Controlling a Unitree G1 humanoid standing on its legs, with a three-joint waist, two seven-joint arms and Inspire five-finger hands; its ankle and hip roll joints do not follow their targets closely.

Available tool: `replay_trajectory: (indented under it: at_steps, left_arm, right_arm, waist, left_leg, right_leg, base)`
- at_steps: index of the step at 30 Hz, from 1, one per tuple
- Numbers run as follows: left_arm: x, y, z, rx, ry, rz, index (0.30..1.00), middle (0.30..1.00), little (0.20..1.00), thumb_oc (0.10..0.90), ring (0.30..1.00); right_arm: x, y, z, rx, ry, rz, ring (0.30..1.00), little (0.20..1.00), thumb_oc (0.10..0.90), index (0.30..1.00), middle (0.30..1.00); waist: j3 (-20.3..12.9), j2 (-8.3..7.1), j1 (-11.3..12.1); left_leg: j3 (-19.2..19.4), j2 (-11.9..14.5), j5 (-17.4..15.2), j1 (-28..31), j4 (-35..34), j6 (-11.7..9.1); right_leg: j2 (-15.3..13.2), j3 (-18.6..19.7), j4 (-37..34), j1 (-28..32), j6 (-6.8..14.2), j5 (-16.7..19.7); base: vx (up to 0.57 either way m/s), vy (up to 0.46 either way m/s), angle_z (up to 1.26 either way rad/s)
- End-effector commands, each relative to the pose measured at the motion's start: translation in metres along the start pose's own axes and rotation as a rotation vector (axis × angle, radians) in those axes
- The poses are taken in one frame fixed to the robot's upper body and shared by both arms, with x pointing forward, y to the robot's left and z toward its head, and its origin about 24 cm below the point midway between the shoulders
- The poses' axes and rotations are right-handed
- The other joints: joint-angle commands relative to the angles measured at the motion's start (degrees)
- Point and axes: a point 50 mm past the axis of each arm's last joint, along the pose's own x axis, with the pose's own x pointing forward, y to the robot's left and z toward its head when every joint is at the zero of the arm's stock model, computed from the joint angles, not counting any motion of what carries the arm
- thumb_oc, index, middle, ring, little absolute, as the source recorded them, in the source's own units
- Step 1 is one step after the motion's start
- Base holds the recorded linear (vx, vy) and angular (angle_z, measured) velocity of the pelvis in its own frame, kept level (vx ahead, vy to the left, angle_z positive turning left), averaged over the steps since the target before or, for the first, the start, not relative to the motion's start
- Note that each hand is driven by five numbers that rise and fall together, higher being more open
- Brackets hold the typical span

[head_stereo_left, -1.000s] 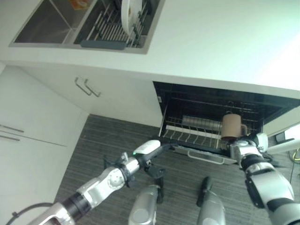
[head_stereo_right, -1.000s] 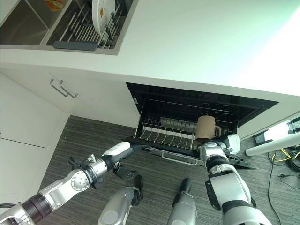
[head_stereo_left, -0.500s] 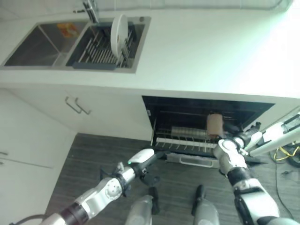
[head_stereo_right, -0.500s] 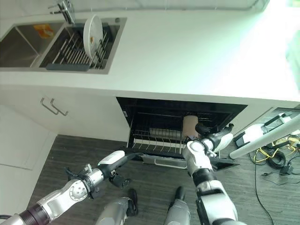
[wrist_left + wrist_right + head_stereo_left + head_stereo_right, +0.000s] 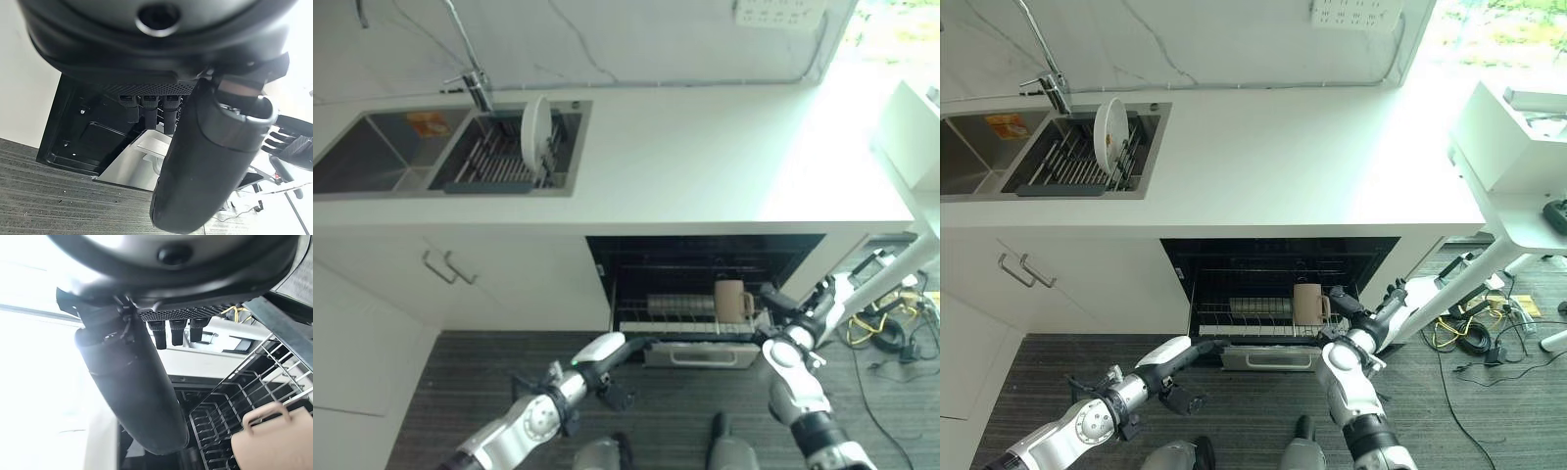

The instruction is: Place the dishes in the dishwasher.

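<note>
White counter fills mid frame; beige mug [image 5: 732, 300] already sits in dishwasher rack [image 5: 680, 315] at lower centre. White plate [image 5: 535, 127] remains in sink rack, upper left. Left hand [image 5: 607, 349] and right hand [image 5: 795, 315]: fingers relaxed, apart, holding nothing.

This is a home-style kitchen: a long white counter [image 5: 1273, 147] carries a steel sink [image 5: 372, 162] with a tap [image 5: 475, 88], and a plate [image 5: 535, 127] stands in the rack in the sink's second basin. White cupboards [image 5: 1048, 284] with bar handles sit under the counter beside an open dishwasher [image 5: 1278, 284] whose wire rack [image 5: 230, 401] holds a tan mug [image 5: 1306, 304]. The wall is marble-look with a socket [image 5: 1356, 14], the floor dark wood-grain [image 5: 1067, 372].
</note>
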Motion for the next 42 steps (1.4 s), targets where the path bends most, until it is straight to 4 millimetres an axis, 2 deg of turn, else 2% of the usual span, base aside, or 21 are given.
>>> replay_trajectory:
  at_steps: [1,7,11,13,14,15,18,20,23,26,27,28,29,30,32,35,37,38,39,40,42]
  left_arm:
    - [0.007,0.026,0.035,-0.012,-0.208,0.153,0.900,0.900,0.900,0.800,0.900]
    - [0.006,0.032,0.025,-0.034,-0.162,0.195,0.900,0.900,0.900,0.800,0.900]
    - [0.001,0.038,0.012,-0.059,-0.099,0.250,0.900,0.900,0.900,0.800,0.900]
    - [-0.007,0.041,0.003,-0.085,-0.059,0.309,0.900,0.900,0.900,0.800,0.900]
    - [-0.018,0.046,-0.005,-0.103,-0.020,0.378,0.900,0.900,0.900,0.800,0.900]
    - [-0.027,0.055,-0.009,-0.119,-0.009,0.457,0.900,0.900,0.900,0.800,0.900]
    - [-0.041,0.073,-0.009,-0.145,-0.020,0.590,0.900,0.900,0.900,0.800,0.900]
    - [-0.048,0.084,-0.012,-0.160,-0.011,0.687,0.900,0.900,0.900,0.800,0.900]
    - [-0.055,0.090,-0.024,-0.204,0.034,0.803,0.900,0.900,0.900,0.800,0.900]
    - [-0.059,0.082,-0.038,-0.229,0.105,0.830,0.900,0.900,0.900,0.800,0.900]
    - [-0.060,0.078,-0.044,-0.243,0.135,0.832,0.900,0.900,0.900,0.800,0.900]
    - [-0.059,0.074,-0.050,-0.269,0.175,0.826,0.900,0.900,0.900,0.800,0.900]
    - [-0.056,0.072,-0.056,-0.284,0.202,0.807,0.900,0.900,0.900,0.800,0.900]
    - [-0.054,0.068,-0.062,-0.309,0.232,0.793,0.900,0.900,0.900,0.800,0.900]
    - [-0.050,0.058,-0.072,-0.363,0.281,0.756,0.900,0.900,0.900,0.800,0.900]
    - [-0.044,0.017,-0.090,-0.484,0.419,0.632,0.900,0.900,0.900,0.800,0.900]
    - [-0.043,-0.004,-0.095,-0.536,0.465,0.592,0.900,0.900,0.900,0.800,0.900]
    - [-0.043,-0.039,-0.104,-0.616,0.550,0.484,0.900,0.900,0.900,0.800,0.900]
    - [-0.044,-0.054,-0.106,-0.651,0.592,0.440,0.900,0.900,0.900,0.800,0.900]
    - [-0.044,-0.057,-0.106,-0.655,0.599,0.433,0.900,0.900,0.900,0.800,0.900]
    - [-0.049,-0.086,-0.111,-0.715,0.702,0.355,0.900,0.900,0.900,0.800,0.900]
  right_arm:
    - [0.005,0.010,0.080,0.179,-0.401,0.133,0.900,0.900,0.800,0.900,0.900]
    - [-0.016,-0.005,0.104,0.284,-0.576,0.250,0.900,0.900,0.800,0.900,0.900]
    - [-0.029,-0.023,0.116,0.338,-0.661,0.328,0.900,0.900,0.800,0.900,0.900]
    - [-0.037,-0.032,0.122,0.368,-0.723,0.388,0.900,0.900,0.800,0.900,0.900]
    - [-0.046,-0.036,0.129,0.397,-0.786,0.466,0.900,0.900,0.800,0.900,0.900]
    - [-0.052,-0.038,0.136,0.420,-0.844,0.527,0.900,0.900,0.800,0.900,0.900]
    - [-0.058,-0.041,0.143,0.422,-0.897,0.597,0.900,0.900,0.800,0.900,0.900]
    - [-0.057,-0.041,0.144,0.410,-0.907,0.637,0.900,0.900,0.800,0.900,0.900]
    - [-0.050,-0.046,0.145,0.410,-0.919,0.673,0.900,0.900,0.800,0.900,0.900]
    - [-0.047,-0.050,0.147,0.430,-0.950,0.694,0.900,0.900,0.800,0.900,0.900]
    - [-0.049,-0.050,0.151,0.425,-0.988,0.696,0.900,0.900,0.800,0.900,0.900]
    - [-0.050,-0.050,0.154,0.415,-1.014,0.703,0.900,0.900,0.800,0.900,0.900]
    - [-0.050,-0.048,0.156,0.411,-1.029,0.707,0.900,0.900,0.800,0.900,0.900]
    - [-0.051,-0.045,0.157,0.408,-1.039,0.711,0.900,0.900,0.800,0.900,0.900]
    - [-0.054,-0.039,0.160,0.392,-1.062,0.721,0.900,0.900,0.800,0.900,0.900]
    - [-0.057,-0.022,0.169,0.366,-1.072,0.768,0.900,0.900,0.800,0.900,0.900]
    - [-0.058,-0.014,0.172,0.360,-1.070,0.784,0.900,0.900,0.800,0.900,0.900]
    - [-0.057,-0.013,0.175,0.364,-1.075,0.781,0.900,0.900,0.800,0.900,0.900]
    - [-0.057,-0.014,0.174,0.358,-1.077,0.770,0.900,0.900,0.800,0.900,0.900]
    - [-0.057,-0.014,0.174,0.358,-1.075,0.768,0.900,0.900,0.800,0.900,0.900]
    - [-0.055,-0.016,0.168,0.372,-1.037,0.759,0.900,0.900,0.800,0.900,0.900]
  waist:
    - [-1.6,1.35,0.5]
    - [-2.1,1.01,-0.3]
    - [-2.5,1.31,-0.9]
    - [-2.5,1.63,-1.1]
    - [-2.3,2.16,-0.7]
    - [-1.9,2.55,-0.2]
    - [-1.7,2.18,-0.1]
    - [-1.4,1.79,-0.4]
    - [-0.8,2.36,-1.3]
    - [-0.4,1.23,-1.0]
    - [0.0,0.28,-0.9]
    - [0.5,-0.41,-0.6]
    - [1.6,-0.48,-0.7]
    - [1.7,-0.80,-0.6]
    - [1.5,-0.45,-0.2]
    - [1.8,1.01,1.9]
    - [2.0,1.97,3.0]
    - [1.6,2.83,3.6]
    - [1.1,2.88,3.3]
    - [1.0,2.87,3.3]
    - [0.4,2.87,2.9]
  left_leg:
    - [-3.2,0.7,0.1,3.8,-6.5,0.2]
    - [-4.4,-2.9,-1.7,3.8,-6.5,2.2]
    - [-6.7,-5.5,-2.5,3.4,-6.5,4.0]
    - [-6.7,-6.0,-2.9,3.8,-6.5,4.7]
    - [-5.1,-5.5,-3.0,4.2,-6.5,5.2]
    - [-4.2,-5.3,-3.4,4.7,-6.5,5.6]
    - [-4.5,-6.8,-2.7,3.9,-6.5,5.4]
    - [-5.4,-8.4,-2.3,3.6,-6.5,5.2]
    - [-7.3,-9.2,-0.9,2.6,-6.5,4.8]
    - [-5.2,-10.0,0.0,5.6,-6.5,3.9]
    - [-3.8,-10.9,-0.4,7.4,-6.5,3.8]
    - [-3.4,-10.7,1.4,7.4,-2.8,2.6]
    - [-4.7,-9.3,3.3,4.1,6.8,0.7]
    - [-5.3,-9.0,5.3,1.6,8.7,0.1]
    - [-6.2,-8.0,6.3,0.4,5.3,-0.1]
    - [-10.7,-5.0,14.0,-2.5,-6.5,-2.8]
    - [-14.5,-3.4,14.7,-6.4,-6.5,-3.9]
    - [-15.0,-1.0,13.6,-9.8,-6.5,-4.4]
    - [-14.1,-0.6,12.0,-9.6,-6.5,-4.3]
    - [-14.0,-0.7,11.9,-9.5,-6.5,-4.2]
    - [-14.1,-1.3,10.3,-7.5,-6.5,-3.6]
  right_leg:
    - [-1.3,-0.6,7.3,3.7,4.3,-10.1]
    - [-2.9,1.1,7.3,2.3,4.9,-7.7]
    - [-1.8,2.5,7.3,1.9,4.4,-6.6]
    - [-1.6,1.5,7.3,2.1,4.3,-3.6]
    - [-0.2,-2.1,7.3,2.9,4.0,-2.7]
    - [3.5,-4.5,7.3,4.0,3.3,-5.9]
    - [11.1,-5.1,7.3,3.6,0.1,-10.7]
    - [13.9,-3.8,7.3,2.1,-1.1,-11.9]
    - [15.1,-1.7,7.3,0.7,-2.1,-12.7]
    - [11.8,-3.6,7.3,1.4,-2.6,-12.7]
    - [10.1,-4.4,7.3,1.9,-3.2,-12.8]
    - [9.1,-5.1,7.3,2.9,-3.9,-13.0]
    - [9.5,-4.8,7.3,4.4,-4.9,-13.4]
    - [9.6,-3.9,7.3,4.5,-5.1,-13.1]
    - [10.3,-2.5,7.3,4.7,-5.0,-13.2]
    - [12.1,2.0,7.3,6.3,-5.0,-15.7]
    - [13.0,4.1,7.3,7.2,-4.8,-16.7]
    - [12.6,4.2,7.3,8.5,-4.2,-17.7]
    - [11.9,3.3,7.3,8.7,-3.8,-17.9]
    - [11.8,3.4,7.3,8.8,-3.7,-17.9]
    - [10.8,2.2,7.3,8.5,-3.3,-17.1]
  base:
    - [-0.08,0.179,-0.05]
    - [-0.07,0.176,0.01]
    - [-0.04,0.212,-0.24]
    - [0.00,0.224,-0.23]
    - [0.03,0.322,-0.57]
    - [0.04,0.289,-0.67]
    - [0.08,0.106,-0.52]
    - [0.11,0.057,0.30]
    - [0.15,-0.020,0.61]
    - [0.22,-0.054,0.74]
    - [0.21,-0.047,0.31]
    - [0.22,-0.072,0.52]
    - [0.16,-0.049,0.49]
    - [0.15,0.012,0.72]
    - [0.21,0.162,0.60]
    - [0.32,0.330,-0.18]
    - [0.31,0.338,-0.85]
    - [0.40,0.442,-1.07]
    - [0.34,0.384,-0.90]
    - [0.21,0.227,-0.46]
    - [0.19,0.215,-0.40]
